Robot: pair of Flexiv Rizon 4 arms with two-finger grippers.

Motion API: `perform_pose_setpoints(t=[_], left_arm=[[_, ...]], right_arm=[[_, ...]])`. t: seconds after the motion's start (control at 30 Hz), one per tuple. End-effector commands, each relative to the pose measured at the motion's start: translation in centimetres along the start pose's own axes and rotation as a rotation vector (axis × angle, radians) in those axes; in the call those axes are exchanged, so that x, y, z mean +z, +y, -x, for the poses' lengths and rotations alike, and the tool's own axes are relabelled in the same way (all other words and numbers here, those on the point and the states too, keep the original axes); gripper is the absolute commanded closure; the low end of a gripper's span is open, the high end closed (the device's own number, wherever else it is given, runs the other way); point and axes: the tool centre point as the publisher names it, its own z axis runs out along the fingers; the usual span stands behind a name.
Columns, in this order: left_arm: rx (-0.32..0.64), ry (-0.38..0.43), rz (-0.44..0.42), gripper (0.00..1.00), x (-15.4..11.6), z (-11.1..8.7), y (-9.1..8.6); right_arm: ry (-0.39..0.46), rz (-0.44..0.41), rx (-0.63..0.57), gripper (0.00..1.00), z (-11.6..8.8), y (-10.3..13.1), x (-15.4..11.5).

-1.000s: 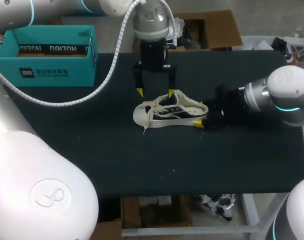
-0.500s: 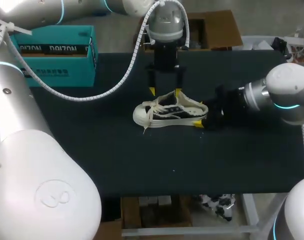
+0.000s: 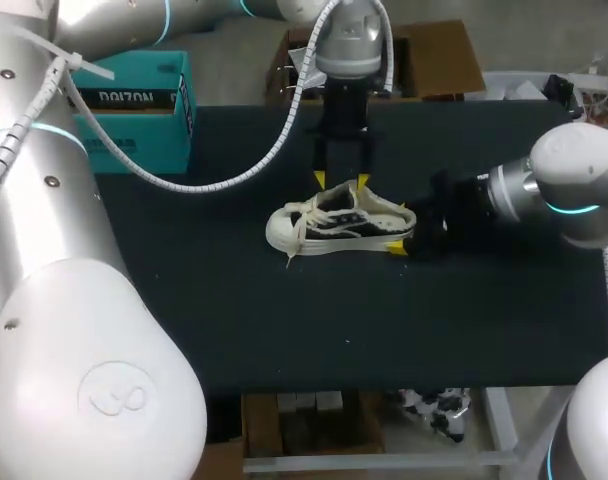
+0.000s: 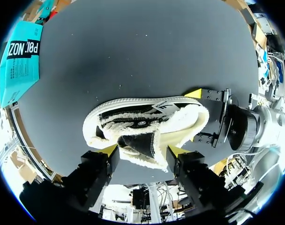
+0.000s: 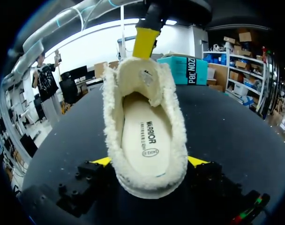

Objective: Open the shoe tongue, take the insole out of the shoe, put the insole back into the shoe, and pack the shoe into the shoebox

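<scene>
Note shoe (image 3: pixel 339 225) mid-table (image 3: pixel 284 320), toe left, insole (image 5: pixel 142 136) inside, heel pinched by right gripper (image 3: pixel 401 228) from the right; left gripper (image 3: pixel 341 181) at its far side, spread astride the tongue (image 4: pixel 140 143).

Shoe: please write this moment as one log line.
left gripper: at tongue, grip unclear | right gripper: shut on shoe heel | insole: in shoe

Fluffy cream fleece lines the shoe (image 3: pixel 339 222), smooth printed insole (image 5: pixel 145 136) inside; the table (image 3: pixel 284 330) lies matt and dark; teal shoebox (image 3: pixel 144 140) looks cardboard; left arm (image 3: pixel 94 400) gleams, glossy white plastic.
</scene>
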Motion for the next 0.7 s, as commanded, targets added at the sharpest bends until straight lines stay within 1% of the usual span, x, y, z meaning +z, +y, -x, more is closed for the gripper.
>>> perform_pose_setpoints(t=[0.03,0.1,0.17,0.2,0.33,0.47,0.5,0.53,0.57,0.6,0.7], left_arm=[[0.004,-0.005,0.015,0.31,0.0,-0.5,-0.3],[0.005,-0.010,0.027,0.36,0.4,-0.8,-0.6],[0.009,-0.016,0.041,0.48,0.8,-1.0,-0.9],[0.009,-0.018,0.048,0.51,0.9,-1.1,-1.0],[0.008,-0.029,0.064,0.55,1.4,-1.2,-1.0],[0.001,-0.038,0.072,0.55,1.8,-1.2,-1.3],[-0.001,-0.039,0.073,0.57,1.9,-1.2,-1.5],[-0.003,-0.038,0.074,0.62,1.9,-1.2,-1.6],[-0.004,-0.037,0.075,0.83,2.0,-1.1,-1.6],[-0.005,-0.036,0.075,1.00,2.0,-1.1,-1.6],[-0.008,-0.028,0.070,1.00,1.9,-0.7,-1.5]], right_arm=[[0.000,0.004,-0.001,1.00,-0.1,-0.3,0.4],[0.000,0.004,-0.001,1.00,-0.1,-0.3,0.4],[0.000,0.004,-0.001,1.00,-0.1,-0.3,0.4],[0.000,0.004,-0.001,1.00,-0.1,-0.3,0.4],[0.000,0.004,-0.001,1.00,-0.1,-0.3,0.4],[0.000,0.004,-0.001,1.00,-0.1,-0.3,0.4],[0.000,0.004,-0.001,1.00,-0.1,-0.3,0.4],[0.000,0.004,-0.001,1.00,-0.1,-0.3,0.4],[0.000,0.004,-0.001,1.00,-0.1,-0.3,0.4],[0.000,0.004,-0.001,1.00,-0.1,-0.3,0.4],[0.000,0.004,-0.001,1.00,-0.1,-0.3,0.4]])
